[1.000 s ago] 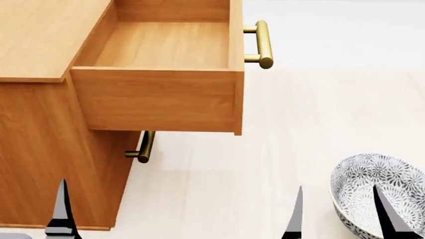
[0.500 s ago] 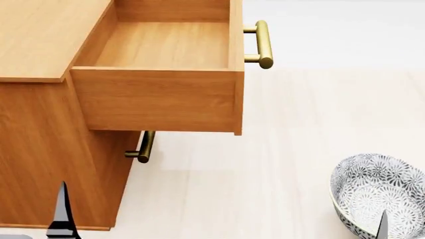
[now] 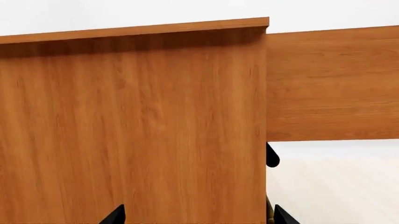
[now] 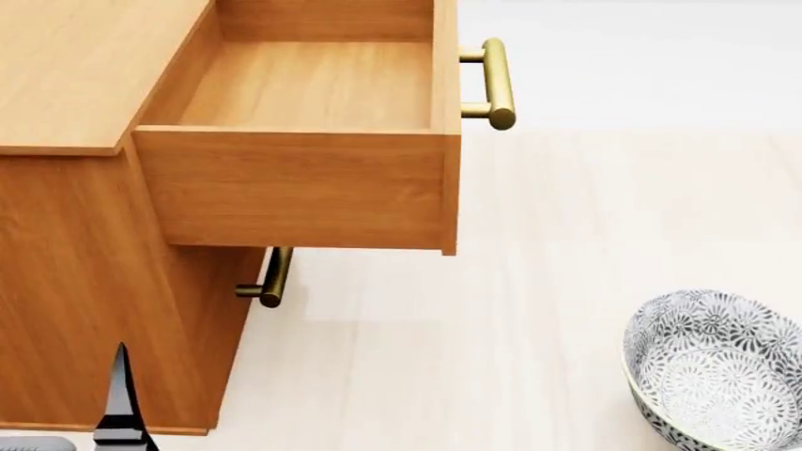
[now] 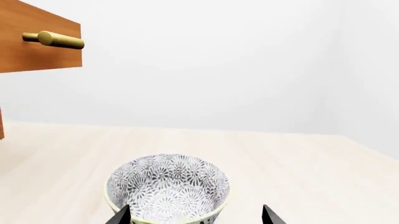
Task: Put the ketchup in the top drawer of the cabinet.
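Note:
The ketchup is out of view in every frame. The cabinet (image 4: 75, 235) stands at the left of the head view, with the top drawer (image 4: 300, 178) pulled out and nothing visible inside it. Its brass handle (image 4: 498, 83) points right. In the left wrist view my left gripper (image 3: 198, 217) is open, facing the cabinet's side wall (image 3: 131, 126), beside the drawer's side (image 3: 330, 84). One of its fingers (image 4: 119, 399) shows low in the head view. My right gripper (image 5: 195, 217) is open, with empty jaws just short of the patterned bowl (image 5: 167, 186).
The grey-white bowl (image 4: 715, 371) sits on the pale floor at the lower right. The lower drawer's brass handle (image 4: 272, 279) sticks out beneath the open drawer. The top drawer's front and handle (image 5: 53, 39) show in the right wrist view.
The right gripper's fingertips have dropped out of the head view's bottom edge. The left finger, the drawer and the bowl have not moved.

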### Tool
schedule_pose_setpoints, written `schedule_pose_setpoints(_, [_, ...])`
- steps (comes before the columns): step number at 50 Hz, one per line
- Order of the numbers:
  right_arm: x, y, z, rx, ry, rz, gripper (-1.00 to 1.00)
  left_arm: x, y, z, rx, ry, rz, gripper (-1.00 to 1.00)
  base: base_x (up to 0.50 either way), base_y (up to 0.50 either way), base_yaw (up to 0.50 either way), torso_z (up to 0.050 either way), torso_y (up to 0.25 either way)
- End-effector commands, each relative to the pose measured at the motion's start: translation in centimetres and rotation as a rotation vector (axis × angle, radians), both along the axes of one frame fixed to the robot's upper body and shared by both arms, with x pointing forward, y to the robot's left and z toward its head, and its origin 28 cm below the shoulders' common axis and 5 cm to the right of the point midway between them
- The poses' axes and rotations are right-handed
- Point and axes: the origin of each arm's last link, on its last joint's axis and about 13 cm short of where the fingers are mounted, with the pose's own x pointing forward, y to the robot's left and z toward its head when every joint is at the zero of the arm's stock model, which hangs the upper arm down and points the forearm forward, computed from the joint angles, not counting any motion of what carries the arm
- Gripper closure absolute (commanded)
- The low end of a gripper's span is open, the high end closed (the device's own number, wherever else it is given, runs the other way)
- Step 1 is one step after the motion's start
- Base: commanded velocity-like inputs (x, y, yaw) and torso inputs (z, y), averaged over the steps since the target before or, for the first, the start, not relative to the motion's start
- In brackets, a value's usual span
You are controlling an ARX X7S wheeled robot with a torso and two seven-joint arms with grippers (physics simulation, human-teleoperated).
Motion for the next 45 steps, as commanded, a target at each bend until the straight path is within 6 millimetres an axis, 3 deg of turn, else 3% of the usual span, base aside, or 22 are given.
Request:
schedule_pose_setpoints(1, [-1.7,-0.8,0.1,0.014,-0.008,-0.003,-1.00,0.2,0.0,-0.2,0.000,0.005,0.004,-1.00,0.00,0.00,0.00,0.000,0.000])
schedule_pose_setpoints(20, [-4.5,-1.0,-1.2,0.027,-0.008,-0.026,-1.00,0.3,0.1,-0.4,-0.001,0.009,0.009,-1.00,0.00,0.00,0.00,0.000,0.000])
schedule_pose_setpoints(45, [-5.1,-0.6,-3.2,0.053,-0.002,-0.046,-1.00,-0.1,0.2,-0.6,-0.007,0.012,0.010,-1.00,0.00,0.00,0.00,0.000,0.000])
